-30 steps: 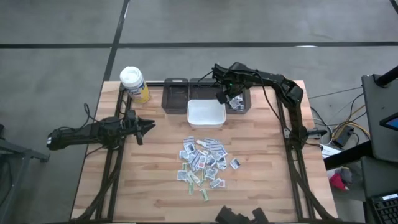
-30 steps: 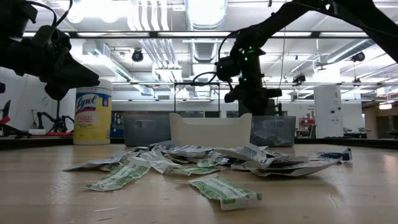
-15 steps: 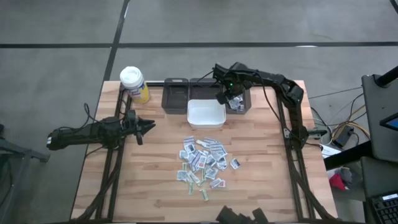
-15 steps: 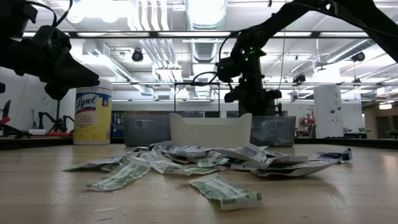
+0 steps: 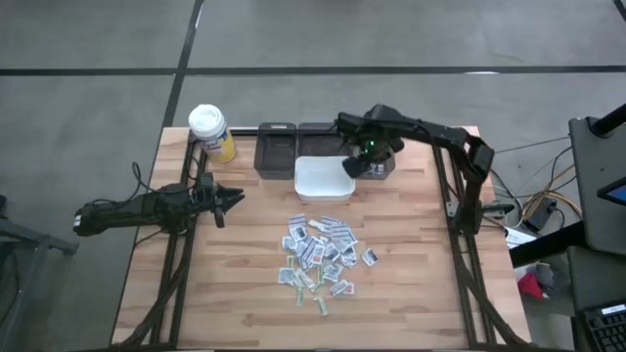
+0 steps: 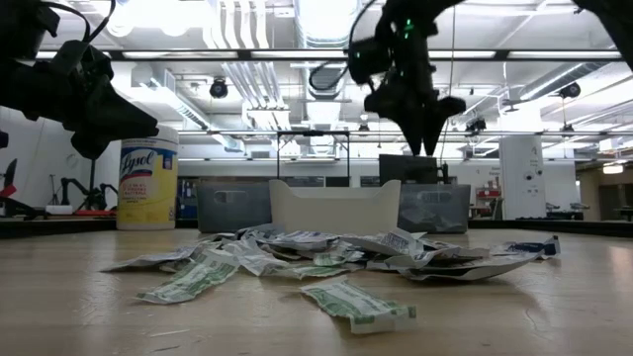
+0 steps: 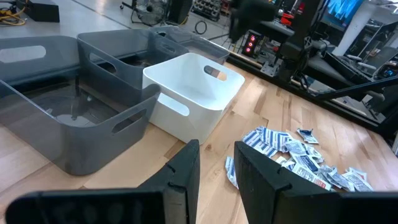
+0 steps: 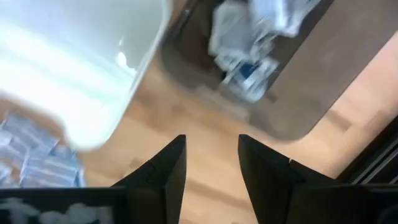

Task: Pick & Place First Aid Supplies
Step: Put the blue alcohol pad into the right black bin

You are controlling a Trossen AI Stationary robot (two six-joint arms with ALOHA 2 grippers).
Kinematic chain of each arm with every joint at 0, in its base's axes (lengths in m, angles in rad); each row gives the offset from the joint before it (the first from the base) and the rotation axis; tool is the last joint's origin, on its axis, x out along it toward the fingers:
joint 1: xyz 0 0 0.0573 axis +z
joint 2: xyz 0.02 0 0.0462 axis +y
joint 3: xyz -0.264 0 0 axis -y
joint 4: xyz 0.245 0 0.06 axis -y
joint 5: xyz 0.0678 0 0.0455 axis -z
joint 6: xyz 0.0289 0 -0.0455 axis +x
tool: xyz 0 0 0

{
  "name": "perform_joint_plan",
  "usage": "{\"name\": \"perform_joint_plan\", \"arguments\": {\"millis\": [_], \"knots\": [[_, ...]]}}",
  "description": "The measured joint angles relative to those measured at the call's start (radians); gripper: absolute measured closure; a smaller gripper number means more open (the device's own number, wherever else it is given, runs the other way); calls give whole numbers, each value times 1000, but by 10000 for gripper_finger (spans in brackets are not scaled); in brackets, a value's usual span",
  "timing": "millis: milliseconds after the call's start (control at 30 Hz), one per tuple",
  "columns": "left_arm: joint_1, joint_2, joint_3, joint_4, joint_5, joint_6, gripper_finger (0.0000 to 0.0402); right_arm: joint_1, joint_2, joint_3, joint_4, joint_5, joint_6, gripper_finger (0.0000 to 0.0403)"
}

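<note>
Right gripper lifted over the bins, empty

Right gripper (image 5: 350, 168), fingers spread and holding nothing, hangs at 12 o'clock by the grey bin (image 5: 377, 162) containing dropped packets; the packet pile (image 5: 318, 256) waits at 6 o'clock. Left gripper (image 5: 233, 198), parted, idles at 9.

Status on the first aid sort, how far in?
Early. A few white paper packets already lie in the dark grey bin. The right gripper is open and empty above the grey bin's rim. The pile of packets remains on the wooden table; the left gripper waits aside.
</note>
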Motion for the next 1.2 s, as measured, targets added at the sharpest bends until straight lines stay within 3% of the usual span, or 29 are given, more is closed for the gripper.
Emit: {"name": "perform_joint_plan", "arguments": {"millis": [433,667,933,1200], "knots": [[0,0,0,0,0,0,307,412,-27,-124,-33,-106,226,305],[0,0,0,0,0,0,307,581,-27,-204,38,-145,302,311],[0,0,0,0,0,0,307,681,-27,-325,171,-211,336,286],[0,0,0,0,0,0,307,696,-27,-418,310,-219,328,269]]}}
